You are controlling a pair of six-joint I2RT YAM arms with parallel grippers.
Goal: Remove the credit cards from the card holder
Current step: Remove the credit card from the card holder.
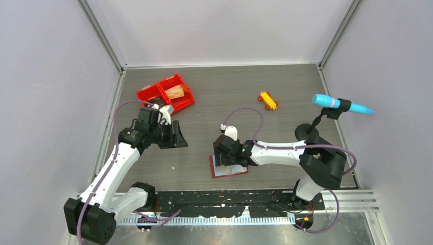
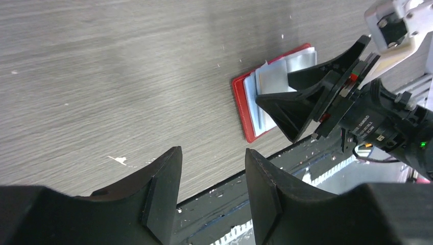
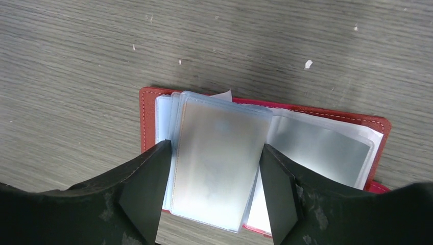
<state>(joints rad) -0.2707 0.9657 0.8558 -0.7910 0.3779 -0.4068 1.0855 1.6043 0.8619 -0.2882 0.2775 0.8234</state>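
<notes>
The card holder [image 1: 214, 172] lies open on the table, dark red with a pale lining [image 3: 148, 112]. A stack of frosted clear sleeves [image 3: 219, 153] fans up from it. No credit cards show plainly; the sleeves hide what is inside. My right gripper [image 1: 227, 154] is low over the holder, open, with the sleeve stack between its fingers [image 3: 215, 146]. The left wrist view shows the same holder [image 2: 240, 97] with the right gripper's fingers [image 2: 291, 112] on it. My left gripper [image 1: 173, 138] hangs above bare table to the left, open, nothing between its fingertips [image 2: 212, 153].
A bright red two-compartment bin [image 1: 153, 94] holding a tan object [image 1: 175, 92] stands at the back left. An orange-yellow toy vehicle [image 1: 267, 100] sits at the back right. A blue pen-like thing [image 1: 339, 103] is clamped on a black stand at the right. A black strip [image 1: 230, 204] borders the near edge.
</notes>
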